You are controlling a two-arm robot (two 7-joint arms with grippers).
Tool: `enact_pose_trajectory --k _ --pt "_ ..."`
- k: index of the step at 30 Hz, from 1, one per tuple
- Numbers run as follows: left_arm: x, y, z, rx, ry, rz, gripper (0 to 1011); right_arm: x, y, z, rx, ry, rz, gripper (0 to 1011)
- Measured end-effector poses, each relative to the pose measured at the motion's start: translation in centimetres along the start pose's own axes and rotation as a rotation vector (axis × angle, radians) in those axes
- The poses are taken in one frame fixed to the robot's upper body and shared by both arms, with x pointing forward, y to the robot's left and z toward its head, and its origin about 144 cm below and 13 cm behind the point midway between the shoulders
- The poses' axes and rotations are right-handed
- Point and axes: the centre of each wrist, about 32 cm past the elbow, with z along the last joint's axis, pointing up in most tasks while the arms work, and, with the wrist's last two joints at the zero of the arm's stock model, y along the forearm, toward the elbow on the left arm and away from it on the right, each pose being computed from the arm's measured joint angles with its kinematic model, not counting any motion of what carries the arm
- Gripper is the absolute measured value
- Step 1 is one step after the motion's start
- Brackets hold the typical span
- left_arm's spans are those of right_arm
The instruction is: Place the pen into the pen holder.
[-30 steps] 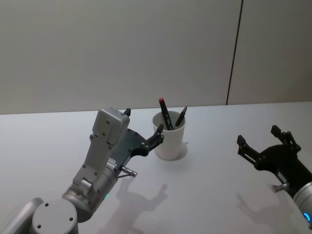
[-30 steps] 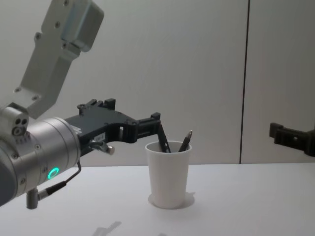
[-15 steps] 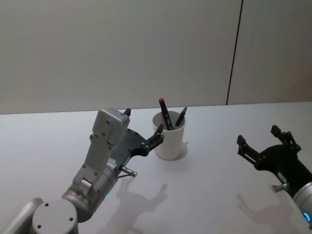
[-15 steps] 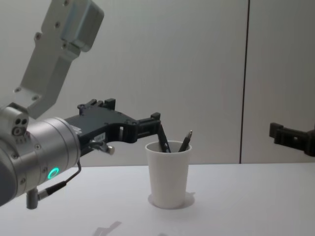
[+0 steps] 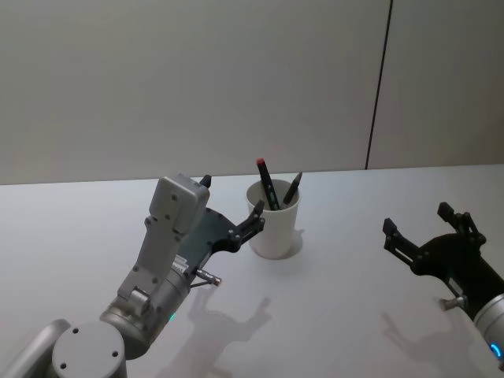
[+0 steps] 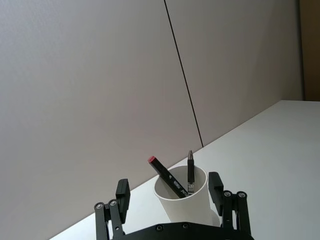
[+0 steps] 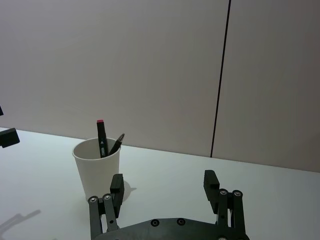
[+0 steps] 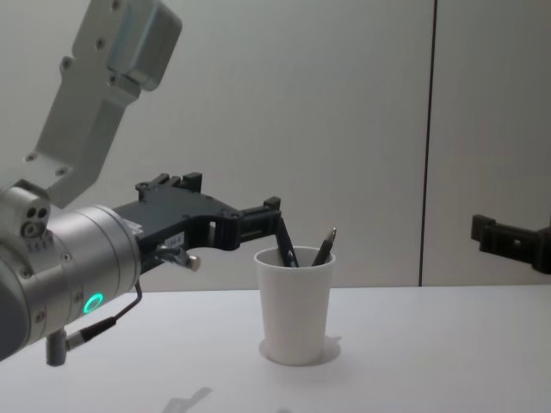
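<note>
The pen holder [image 5: 274, 234] stands upright on the white table [image 5: 339, 299], with the red-capped pen [image 5: 264, 179] standing in it, leaning, beside a second dark pen [image 5: 292, 187]. The left gripper [image 5: 232, 197] hangs just left of the pen holder at rim height, fingers spread and empty; one fingertip may touch its wall. The right gripper [image 5: 417, 218], also spread wide and empty, sits well to the pen holder's right

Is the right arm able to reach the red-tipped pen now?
Probably yes: the right pincer is open, nothing stands between it and the cup, and the pen sticks above the rim.
</note>
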Motion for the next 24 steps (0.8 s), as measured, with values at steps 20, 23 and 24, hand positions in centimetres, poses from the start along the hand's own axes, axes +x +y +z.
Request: enact_pose_trajectory --k 20,23,24 --pt "0.00 0.00 0.00 0.000 0.000 0.000 1003 0.00 0.00 0.00 0.000 0.000 0.000 1001" --pt "0.00 0.00 0.00 0.000 0.000 0.000 1003 0.00 0.00 0.00 0.000 0.000 0.000 1002" --pt "0.00 0.00 0.00 0.000 0.000 0.000 1003 0.00 0.00 0.00 0.000 0.000 0.000 1001"
